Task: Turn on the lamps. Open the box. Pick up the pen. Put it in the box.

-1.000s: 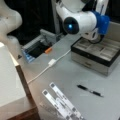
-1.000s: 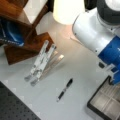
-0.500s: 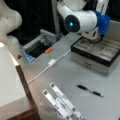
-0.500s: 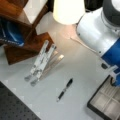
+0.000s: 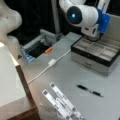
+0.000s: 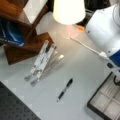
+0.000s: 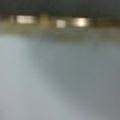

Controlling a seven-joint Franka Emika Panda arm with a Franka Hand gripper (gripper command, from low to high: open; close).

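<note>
The box [image 5: 92,61] stands open at a front view's right, its pale compartments showing and its lid [image 5: 112,30] raised behind. A corner of the box [image 6: 106,102] also shows in a front view. The slim black pen [image 5: 90,90] lies flat on the grey table in front of the box, and it shows again as the pen [image 6: 64,89] left of the box corner. One lamp [image 6: 68,11] glows at a front view's top. My gripper [image 5: 91,33] hangs at the arm's end over the back of the box, fingers hidden. The wrist view shows a blurred grey surface.
Long white strips [image 5: 62,102] lie near the table's front, also seen as strips [image 6: 40,62]. A white cable [image 5: 50,63] runs across the table. A big white block [image 5: 10,80] fills the left. A grey open tray [image 5: 37,47] sits behind. A wooden shelf [image 6: 25,47] holds a blue book [image 6: 10,32].
The arm has shifted only slightly above the box. The box stays open and the pen has not moved.
</note>
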